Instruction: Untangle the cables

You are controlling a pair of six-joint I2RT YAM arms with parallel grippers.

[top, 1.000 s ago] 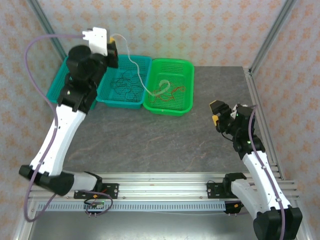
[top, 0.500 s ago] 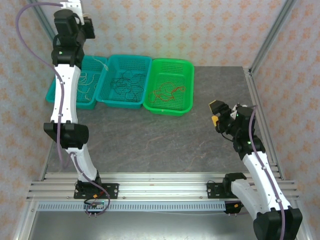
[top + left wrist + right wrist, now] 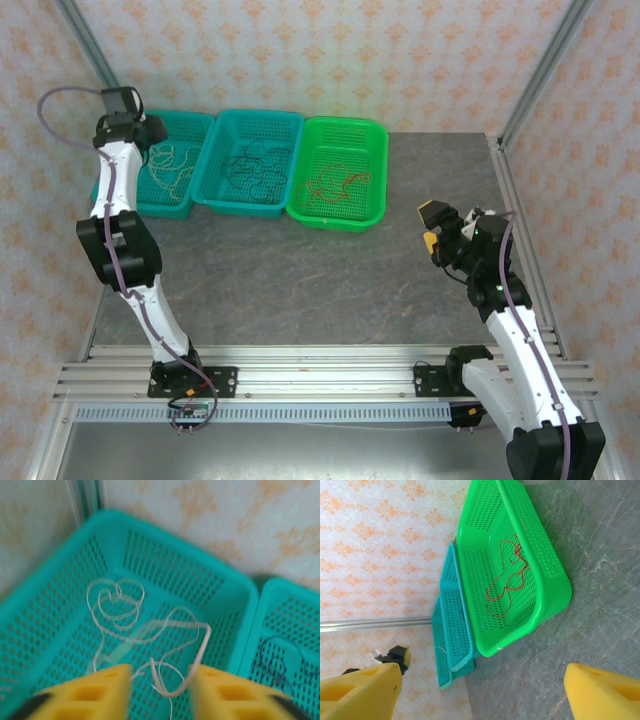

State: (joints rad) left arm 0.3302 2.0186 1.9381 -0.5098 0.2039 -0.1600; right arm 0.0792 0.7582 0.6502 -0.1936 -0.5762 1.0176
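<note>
Three cables, one per basket. Pale cable (image 3: 206, 630) lies in the left teal basket (image 3: 165, 567), just below the left end effector (image 3: 160, 680), whose fingers are apart and hold nothing. Dark cable (image 3: 250, 165) in the middle teal basket (image 3: 262, 116), red cable (image 3: 330, 183) in the green basket (image 3: 555, 565). Right end effector (image 3: 482, 690) wide open and empty over the desk (image 3: 300, 270), well apart from the baskets.

A pale cable (image 3: 175, 623) is seen looped inside the teal basket (image 3: 165, 570); the left gripper (image 3: 160, 695) is held spread above it, a dark cable (image 3: 274, 645) to its right.
</note>
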